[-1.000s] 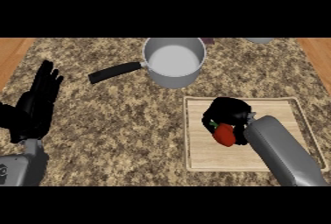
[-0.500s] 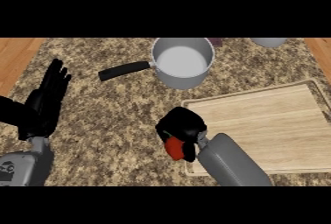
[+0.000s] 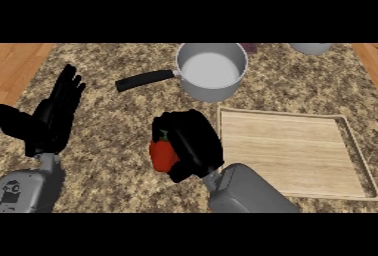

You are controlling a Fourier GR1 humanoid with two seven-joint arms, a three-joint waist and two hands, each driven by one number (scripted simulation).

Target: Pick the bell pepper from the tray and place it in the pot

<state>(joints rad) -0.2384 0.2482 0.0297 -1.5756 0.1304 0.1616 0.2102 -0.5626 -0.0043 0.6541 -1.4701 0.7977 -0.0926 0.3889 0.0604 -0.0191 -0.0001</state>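
A speckled brown-and-cream granite table (image 3: 118, 125) fills the head view, with strips of orange wood showing at its far left and far right edges. Toward the back of the table stands a round grey metal pot (image 3: 212, 70) with a pale inside; its black handle (image 3: 145, 80) sticks out to the left and slightly toward the robot. Just in front of the pot and to the right lies a shallow square tray of light wood (image 3: 295, 150) with a raised rim, its board bare. At the back right edge, part of a small grey bowl (image 3: 310, 48) shows, and a dark purplish object peeks out behind the pot, too hidden to identify.

The black right hand (image 3: 193, 142) on its grey forearm is over the granite just left of the tray's left rim and in front of the pot. Its fingers are curled around a red bell pepper with a green stem (image 3: 162, 154), which shows at the left side of the hand, outside the tray and apart from the pot.

The black left hand (image 3: 53, 117) rests near the left edge of the view, fingers straight and pointing up, holding nothing.
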